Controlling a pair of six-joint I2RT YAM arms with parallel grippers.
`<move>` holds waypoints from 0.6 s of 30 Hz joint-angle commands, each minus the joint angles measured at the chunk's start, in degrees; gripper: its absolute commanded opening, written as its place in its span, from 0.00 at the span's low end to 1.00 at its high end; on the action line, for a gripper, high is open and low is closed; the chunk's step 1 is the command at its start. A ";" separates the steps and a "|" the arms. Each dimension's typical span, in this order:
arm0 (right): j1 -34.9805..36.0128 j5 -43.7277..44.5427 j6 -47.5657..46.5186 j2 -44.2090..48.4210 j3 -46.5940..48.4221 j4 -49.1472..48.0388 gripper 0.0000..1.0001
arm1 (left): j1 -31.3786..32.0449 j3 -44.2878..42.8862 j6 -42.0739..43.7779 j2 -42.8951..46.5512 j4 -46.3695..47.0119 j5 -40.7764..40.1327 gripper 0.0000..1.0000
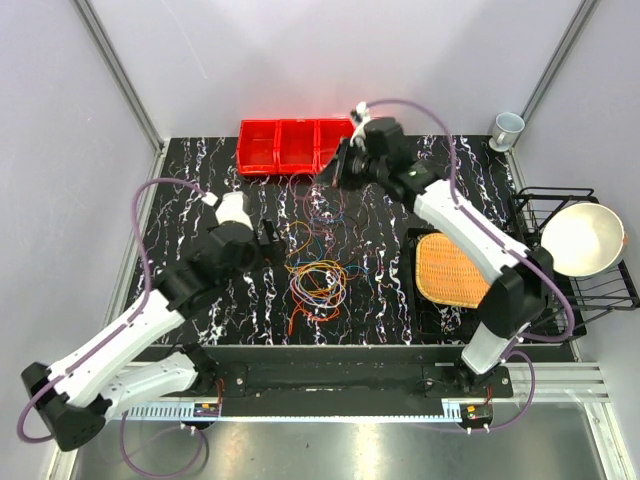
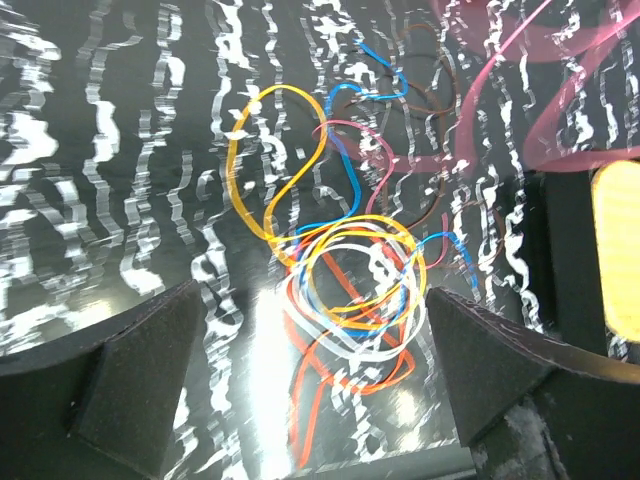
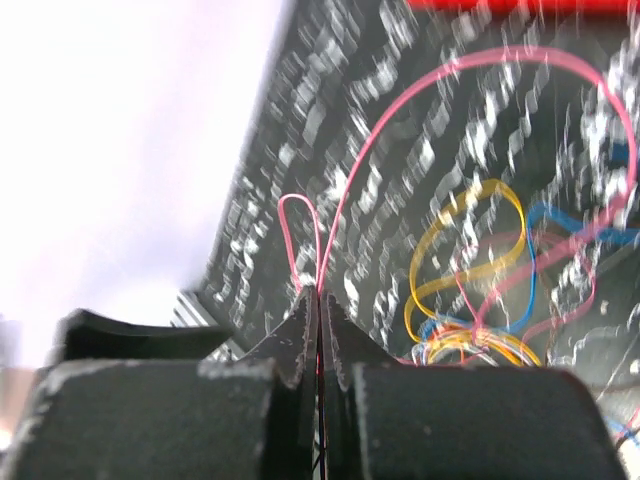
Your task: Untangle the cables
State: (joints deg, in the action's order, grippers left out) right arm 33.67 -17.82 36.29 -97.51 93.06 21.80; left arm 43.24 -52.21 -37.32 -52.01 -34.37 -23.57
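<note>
At table (image 1: 390, 310) centre, cables (image 1: 318, 280) heaped in loose coils: yellow, orange, white and blue loops overlapping, single strands hard to follow. Toward 12 o'clock of heap, right tool (image 1: 336, 170) pressed together, pinching pink cable (image 3: 400, 110) arcing back into the tangle; grip point hidden between pads (image 3: 298, 335). At 10 o'clock, left tool (image 1: 268, 238) spread wide, empty, fingers (image 2: 140, 375) cut off by wrist view's lower edge.

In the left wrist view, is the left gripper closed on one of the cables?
No, the left gripper is open: its fingers stand wide apart, and the cables lie loose on the table.
</note>
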 commanded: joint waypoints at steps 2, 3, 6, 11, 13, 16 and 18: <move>-0.45 4.64 -6.23 3.47 15.27 8.85 0.00 | -0.09 -6.50 3.66 2.52 -14.75 -2.97 0.99; -0.45 4.99 -7.10 3.30 17.49 9.57 0.00 | -0.09 -7.29 3.92 2.96 -16.85 -4.10 0.99; -0.54 6.57 -8.95 2.24 26.19 12.64 0.00 | -0.09 -6.08 4.62 5.24 -18.53 -7.87 0.99; -0.54 10.34 -11.77 -0.30 36.64 18.61 0.00 | -0.09 -1.50 4.63 7.45 -18.81 -11.93 0.99; -0.71 11.06 -12.30 -0.74 39.38 19.33 0.00 | -0.09 -1.05 4.62 6.75 -18.63 -11.06 0.99; -0.80 9.83 -12.39 -3.20 49.81 23.09 0.00 | -0.09 -1.67 5.42 5.70 -18.71 -9.74 0.99; -0.71 9.91 -13.17 -5.66 54.93 25.73 0.00 | 0.00 -2.28 4.80 5.60 -20.29 -9.65 0.99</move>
State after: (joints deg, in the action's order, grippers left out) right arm 33.21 -9.04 25.69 -99.68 138.21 41.10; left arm 43.22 -53.74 -33.21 -45.95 -54.02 -31.97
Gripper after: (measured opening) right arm 0.018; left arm 0.987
